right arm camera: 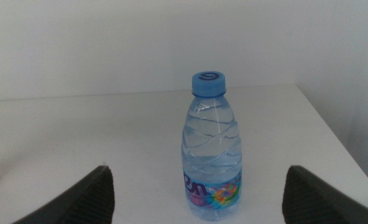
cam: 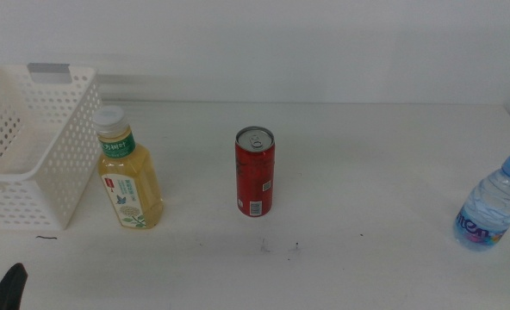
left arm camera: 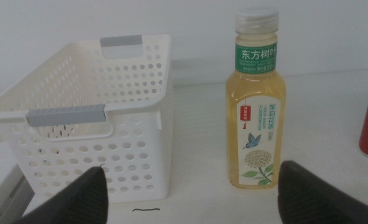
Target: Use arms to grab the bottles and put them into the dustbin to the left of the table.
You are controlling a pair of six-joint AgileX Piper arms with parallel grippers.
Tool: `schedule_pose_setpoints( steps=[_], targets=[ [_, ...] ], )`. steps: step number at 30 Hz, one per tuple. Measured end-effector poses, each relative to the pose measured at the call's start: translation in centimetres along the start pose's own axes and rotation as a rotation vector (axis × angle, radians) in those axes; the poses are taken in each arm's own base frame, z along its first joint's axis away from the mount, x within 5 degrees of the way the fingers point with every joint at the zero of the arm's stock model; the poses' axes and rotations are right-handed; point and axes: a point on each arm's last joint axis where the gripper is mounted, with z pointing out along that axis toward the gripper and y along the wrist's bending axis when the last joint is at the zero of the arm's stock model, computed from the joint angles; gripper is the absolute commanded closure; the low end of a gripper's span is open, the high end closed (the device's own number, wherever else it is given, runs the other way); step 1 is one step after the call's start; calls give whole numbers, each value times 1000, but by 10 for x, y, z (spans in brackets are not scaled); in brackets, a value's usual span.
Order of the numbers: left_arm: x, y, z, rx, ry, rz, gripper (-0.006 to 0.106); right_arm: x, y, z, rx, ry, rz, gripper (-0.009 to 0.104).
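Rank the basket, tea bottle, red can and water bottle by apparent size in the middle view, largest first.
1. White basket.
2. Tea bottle.
3. Red can and water bottle: these look alike, and the bottle stands nearer the camera, so no ranking.

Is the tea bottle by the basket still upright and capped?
Yes. The tea bottle stands upright on the table beside the white basket, outside it, with its white cap on.
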Motion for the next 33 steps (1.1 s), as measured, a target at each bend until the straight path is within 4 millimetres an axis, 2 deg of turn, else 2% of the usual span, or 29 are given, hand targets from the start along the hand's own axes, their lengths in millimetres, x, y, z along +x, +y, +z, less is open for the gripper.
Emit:
schedule_pose_setpoints(
  steps=[6,14,19,25,33],
  targets=[
    [-5,-2,1,37,-43,4,7,0,0,0,0,0,0,10],
    [-12,-14,14,198,-56,22,7,0,0,0,0,0,0,10],
    [-16,-28,23,335,-67,24,7,0,0,0,0,0,0,10],
    [-12,-46,36,458,-10,26,7,0,0,0,0,0,0,10],
    [-5,-72,57,538,-1,37,7,0,0,0,0,0,0,10]
  ],
)
